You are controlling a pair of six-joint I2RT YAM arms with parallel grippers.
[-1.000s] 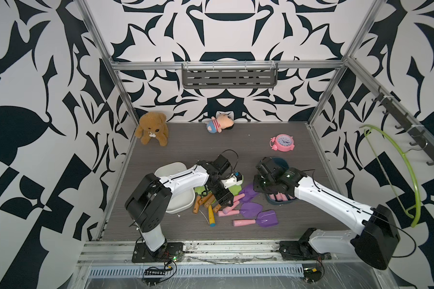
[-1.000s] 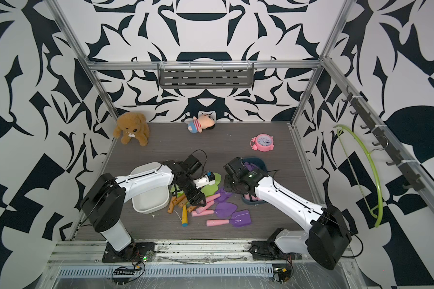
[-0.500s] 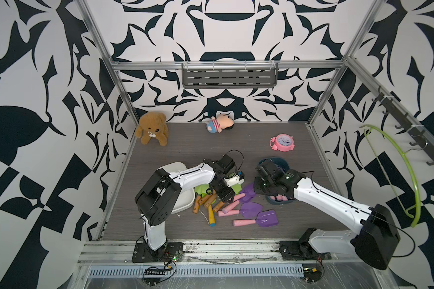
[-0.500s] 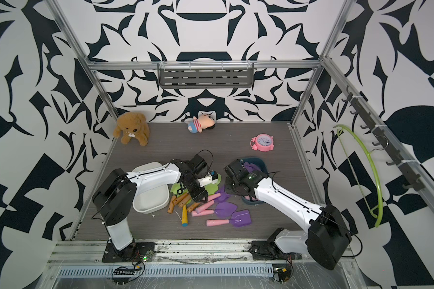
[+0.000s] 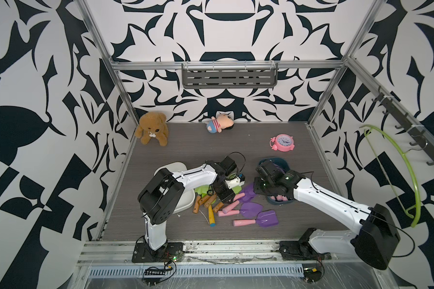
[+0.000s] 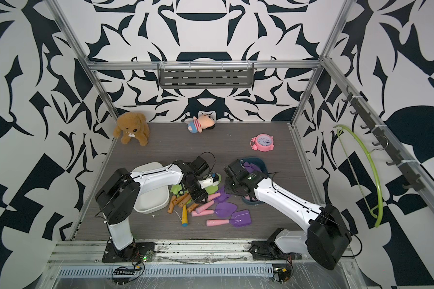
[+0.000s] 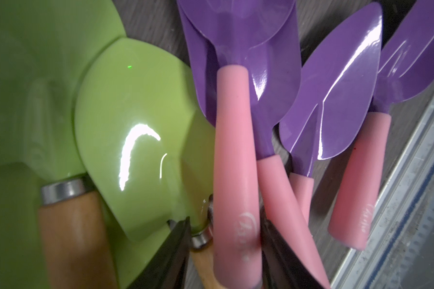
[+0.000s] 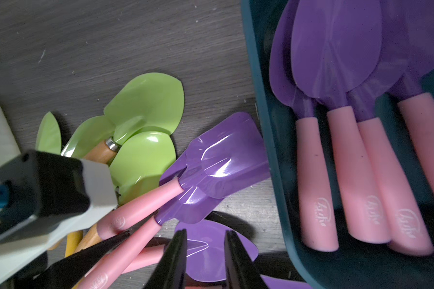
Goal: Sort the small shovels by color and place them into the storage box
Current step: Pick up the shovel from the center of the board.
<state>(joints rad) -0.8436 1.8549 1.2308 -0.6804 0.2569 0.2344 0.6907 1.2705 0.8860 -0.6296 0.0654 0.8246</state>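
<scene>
**Left gripper** (image 7: 226,220): lower centre of the left wrist view. The jaws stand apart and straddle the pink handle (image 7: 236,162) of one purple shovel. One finger (image 7: 281,252) lies against the handle. The opposite finger (image 7: 171,252) shows a gap to it, so the handle is not clamped. To the left of this handle lie lime-green blades (image 7: 135,112) on brown handles (image 7: 70,237). To its right lie further purple blades (image 7: 336,87), overlapping one another.

**Right gripper** (image 8: 204,235): lower centre of the right wrist view. The jaws are slightly apart with nothing between them. A purple blade (image 8: 211,265) on the table shows through the gap. In a top view this gripper sits over the right edge of the pile, just left of the dark teal box (image 5: 287,165).

**Dark teal box:** right side of the right wrist view. It holds four boxed purple shovels (image 8: 336,50) side by side, blades overlapping, pink handles toward the lower edge of the frame. In both top views the right arm (image 5: 323,197) covers part of it.

**White box** (image 5: 176,166): left of centre in both top views, partly covered by the left arm (image 5: 196,177).

**Loose shovels:** centre of the grey table (image 5: 211,150), between the two boxes.
- The green shovels (image 8: 145,102) lie nearest the white box.
- One yellow handle with a blue tip (image 5: 211,217) lies at the lower edge of the pile.
- The loose purple shovels (image 5: 267,220) lie at the lower right of the pile
</scene>
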